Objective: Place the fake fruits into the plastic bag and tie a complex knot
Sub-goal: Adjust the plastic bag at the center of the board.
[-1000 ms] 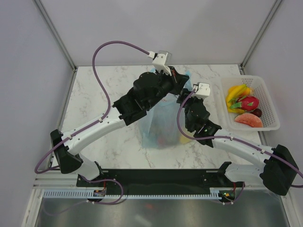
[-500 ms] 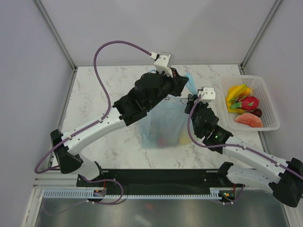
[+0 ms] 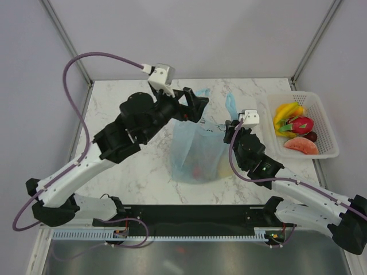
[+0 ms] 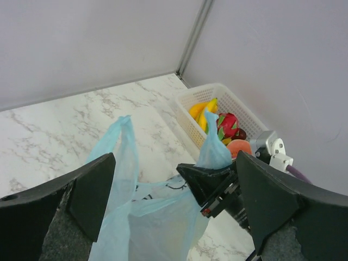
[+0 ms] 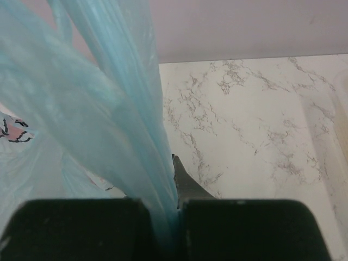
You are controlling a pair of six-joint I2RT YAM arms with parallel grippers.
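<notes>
The light-blue plastic bag [image 3: 196, 150] stands mid-table with both handle loops sticking up. My right gripper [image 3: 231, 129] is shut on the right handle [image 3: 230, 103]; in the right wrist view the blue film [image 5: 125, 109] runs pinched between the jaws of that gripper [image 5: 176, 209]. My left gripper [image 3: 201, 107] hovers open beside the left handle [image 4: 122, 145], holding nothing, its fingers [image 4: 87, 190] spread wide over the bag [image 4: 157, 217]. Blurred red and yellow shapes show through the bag's film. Bananas [image 3: 285, 112], a dragon fruit [image 3: 301, 124], an orange-red slice [image 3: 301, 146] and a dark ball [image 3: 311, 136] lie in the basket.
The white mesh basket [image 3: 328, 123] sits at the table's right edge, close to my right arm. Grey walls and frame posts close the back and sides. Bare marble [image 3: 126, 109] stretches left of the bag.
My left gripper opened, let go of the bag's top and drew back to the left. My right gripper closed on the right handle and now holds it up.
</notes>
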